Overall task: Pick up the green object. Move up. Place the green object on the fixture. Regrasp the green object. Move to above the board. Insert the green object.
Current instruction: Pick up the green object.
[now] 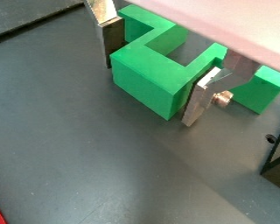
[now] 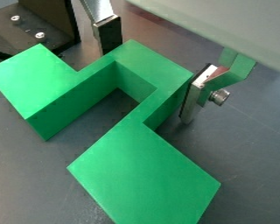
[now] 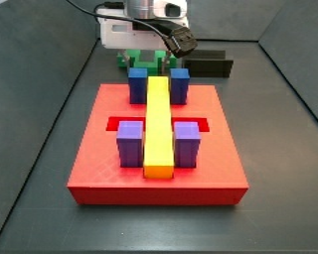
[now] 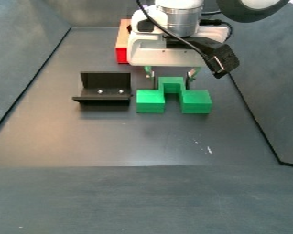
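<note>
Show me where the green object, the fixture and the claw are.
green object (image 4: 196,101): side view, top of one block-shaped end.
fixture (image 4: 103,90): side view, its back wall.
claw (image 2: 152,68): wrist view, midway between fingertips, around the green object's middle.

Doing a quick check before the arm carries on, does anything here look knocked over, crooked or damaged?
Nothing stands out. The green object lies flat on the floor beside the fixture, which stands upright. The tool straddles the green object's middle bar, fingers on either side. The board looks intact, pegs upright.
</note>
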Motion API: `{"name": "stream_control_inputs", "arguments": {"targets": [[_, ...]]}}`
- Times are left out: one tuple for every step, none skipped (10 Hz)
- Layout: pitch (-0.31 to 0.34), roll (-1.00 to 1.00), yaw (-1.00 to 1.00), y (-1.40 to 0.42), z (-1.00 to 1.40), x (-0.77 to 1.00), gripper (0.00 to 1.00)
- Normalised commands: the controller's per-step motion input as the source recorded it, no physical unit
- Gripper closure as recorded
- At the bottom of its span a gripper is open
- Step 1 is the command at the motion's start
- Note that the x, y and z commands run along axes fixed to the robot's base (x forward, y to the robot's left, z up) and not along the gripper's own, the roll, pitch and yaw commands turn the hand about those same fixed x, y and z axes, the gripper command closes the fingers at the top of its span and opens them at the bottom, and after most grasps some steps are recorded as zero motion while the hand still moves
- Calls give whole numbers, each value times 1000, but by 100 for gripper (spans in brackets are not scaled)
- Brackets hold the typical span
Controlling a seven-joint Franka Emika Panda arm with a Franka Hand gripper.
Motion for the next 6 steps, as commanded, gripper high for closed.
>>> {"name": "stream_control_inputs", "arguments": {"targets": [[0,0,0,0,0,-29,0],[0,0,0,0,0,0,0],[0,0,0,0,0,0,100],[0,0,0,0,0,0,100],[0,0,0,0,0,0,100],[0,0,0,0,0,0,100]]}}
